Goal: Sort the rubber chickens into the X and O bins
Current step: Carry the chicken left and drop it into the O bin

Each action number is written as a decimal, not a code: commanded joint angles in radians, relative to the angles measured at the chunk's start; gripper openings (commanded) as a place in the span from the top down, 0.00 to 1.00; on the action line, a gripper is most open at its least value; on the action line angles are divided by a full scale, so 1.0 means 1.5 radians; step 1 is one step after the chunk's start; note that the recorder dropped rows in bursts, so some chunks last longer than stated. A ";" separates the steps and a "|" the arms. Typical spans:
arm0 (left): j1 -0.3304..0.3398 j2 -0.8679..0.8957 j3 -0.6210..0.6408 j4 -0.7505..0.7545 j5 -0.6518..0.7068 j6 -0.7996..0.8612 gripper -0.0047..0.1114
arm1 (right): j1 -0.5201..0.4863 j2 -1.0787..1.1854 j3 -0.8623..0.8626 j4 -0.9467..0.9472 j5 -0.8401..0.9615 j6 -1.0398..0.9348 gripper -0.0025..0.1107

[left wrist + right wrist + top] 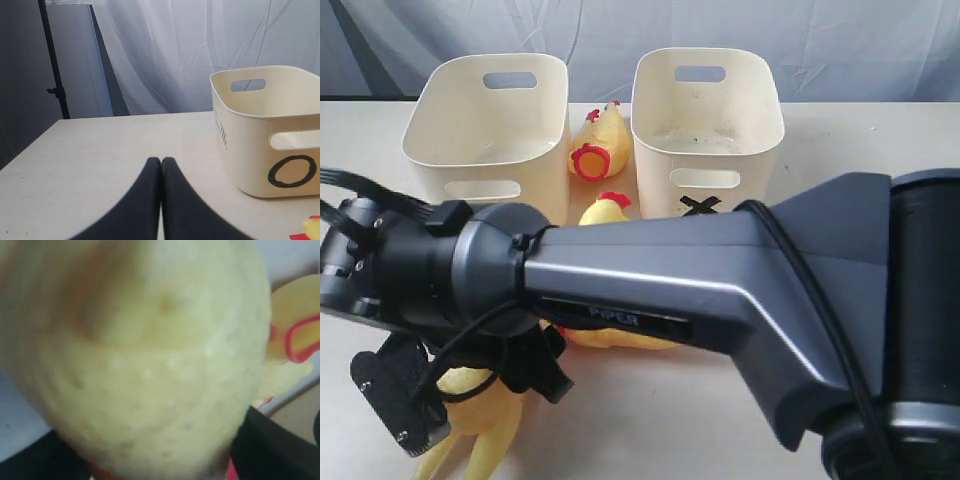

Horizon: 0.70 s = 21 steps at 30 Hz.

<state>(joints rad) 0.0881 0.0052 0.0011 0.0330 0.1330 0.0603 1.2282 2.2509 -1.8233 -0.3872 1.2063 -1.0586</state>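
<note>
My right arm reaches across the front of the exterior view to the lower left. Its gripper (470, 388) sits around a yellow rubber chicken (485, 420) whose legs trail below. In the right wrist view that chicken's bumpy body (150, 355) fills the frame, pressed between the dark fingers (272, 445). A second chicken (597, 140) lies between the two bins. A third chicken (607, 212) lies in front of them, mostly hidden under the arm. The O bin (485, 120) stands back left, the X bin (705, 100) back right. My left gripper (161, 161) is shut and empty, beside the O bin (265, 135).
The right arm's grey link (720, 290) hides much of the table's middle and right. A pale curtain (200, 50) hangs behind the table, with a dark stand (52, 65) at one side. A red and yellow scrap of chicken (311, 231) shows at the left wrist view's corner.
</note>
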 commanded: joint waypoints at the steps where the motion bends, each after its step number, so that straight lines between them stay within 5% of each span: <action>1: -0.007 -0.003 -0.001 0.004 0.001 -0.002 0.96 | 0.033 -0.037 0.003 -0.030 0.010 0.031 0.98; 15: -0.007 -0.003 -0.001 0.004 0.001 -0.002 0.96 | 0.136 -0.220 0.003 -0.214 0.010 0.164 0.98; 21: -0.007 -0.003 -0.001 0.004 0.001 -0.002 0.96 | 0.097 -0.307 0.003 -0.447 -0.072 0.443 0.98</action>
<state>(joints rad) 0.0881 0.0052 0.0011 0.0395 0.1287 0.0563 1.4213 1.8583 -1.8162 -0.8949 1.2191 -0.6583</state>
